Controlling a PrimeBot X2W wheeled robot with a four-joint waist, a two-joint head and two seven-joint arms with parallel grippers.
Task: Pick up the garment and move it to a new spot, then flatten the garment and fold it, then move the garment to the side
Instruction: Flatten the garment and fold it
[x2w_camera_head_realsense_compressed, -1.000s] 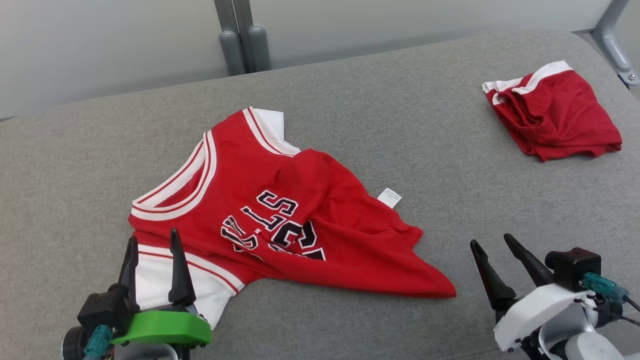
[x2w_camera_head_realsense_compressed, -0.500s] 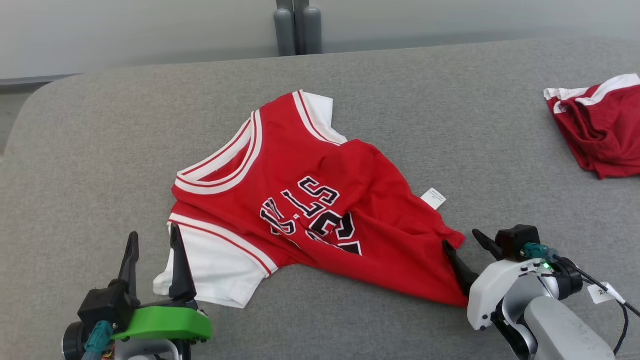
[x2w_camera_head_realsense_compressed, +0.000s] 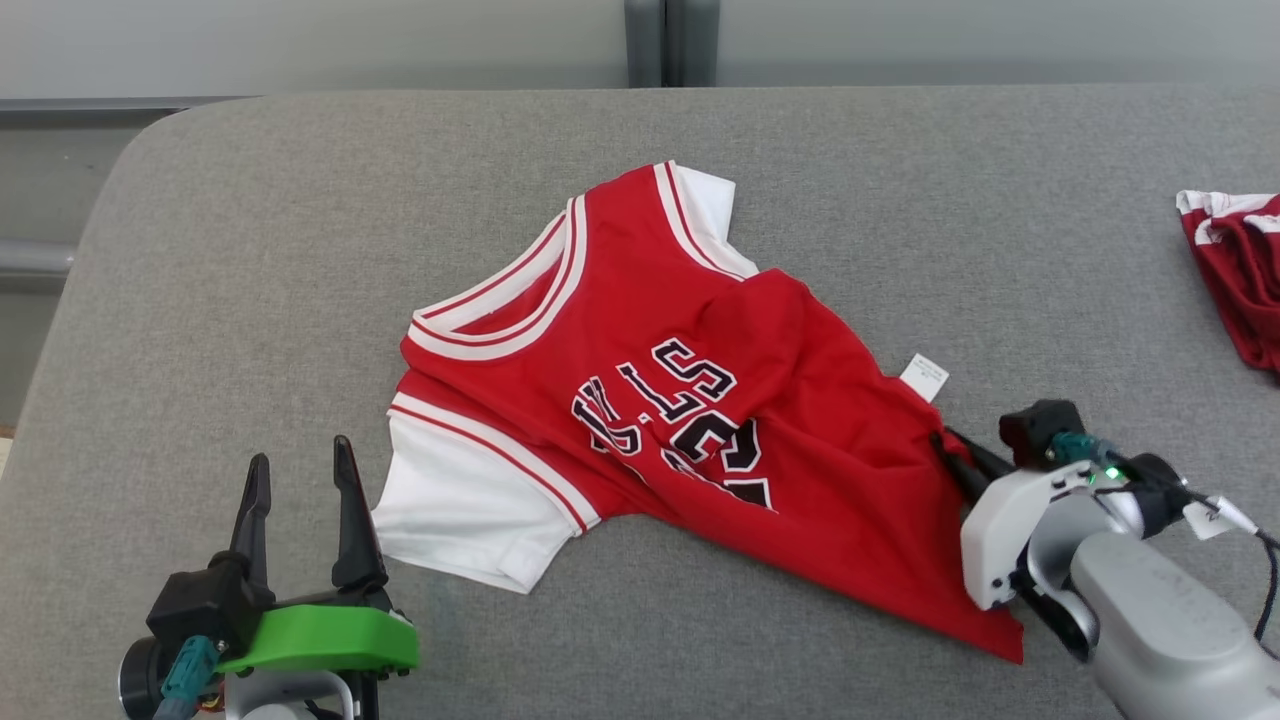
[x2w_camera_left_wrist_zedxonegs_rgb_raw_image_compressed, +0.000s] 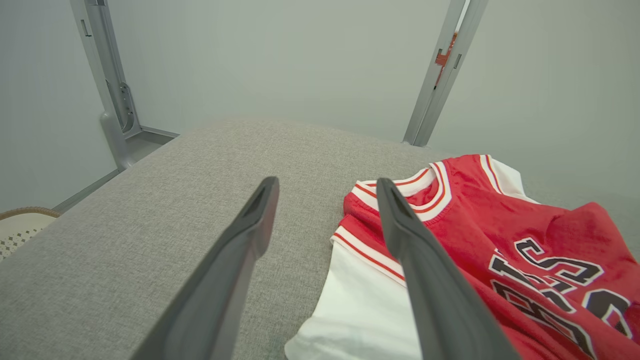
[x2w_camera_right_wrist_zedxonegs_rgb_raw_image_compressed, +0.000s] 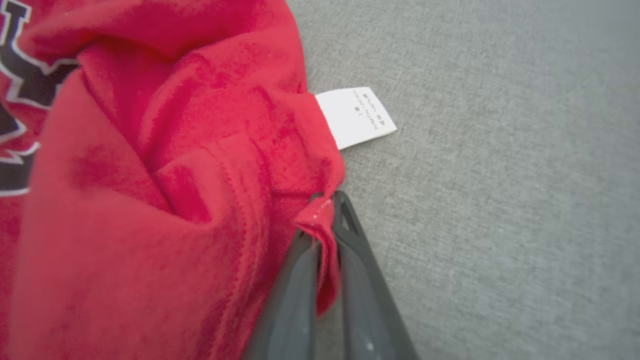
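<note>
The garment (x2w_camera_head_realsense_compressed: 700, 400) is a red jersey with white sleeves, white trim and black lettering, lying rumpled in the middle of the grey padded surface. My right gripper (x2w_camera_head_realsense_compressed: 950, 452) is shut on the garment's hem edge at its right side. In the right wrist view a fold of the red garment (x2w_camera_right_wrist_zedxonegs_rgb_raw_image_compressed: 165, 190) is pinched between the right gripper's dark fingers (x2w_camera_right_wrist_zedxonegs_rgb_raw_image_compressed: 350, 280), just below the white care label (x2w_camera_right_wrist_zedxonegs_rgb_raw_image_compressed: 356, 117). My left gripper (x2w_camera_head_realsense_compressed: 295, 480) stands open above the grey surface, left of the white sleeve (x2w_camera_head_realsense_compressed: 460, 510). In the left wrist view the garment (x2w_camera_left_wrist_zedxonegs_rgb_raw_image_compressed: 500, 240) lies to the right of the left gripper (x2w_camera_left_wrist_zedxonegs_rgb_raw_image_compressed: 325, 187).
A second red garment with white trim (x2w_camera_head_realsense_compressed: 1240, 270) lies bunched at the right edge of the head view. The grey padded surface (x2w_camera_head_realsense_compressed: 250, 280) rounds off at its far left corner. A grey post (x2w_camera_head_realsense_compressed: 670, 42) stands behind it. A woven basket rim (x2w_camera_left_wrist_zedxonegs_rgb_raw_image_compressed: 20, 220) shows low at the left.
My right gripper has moved in to the garment's right hem and shut on it. The head camera has turned left, shifting the whole picture rightward. The left gripper stays open.
</note>
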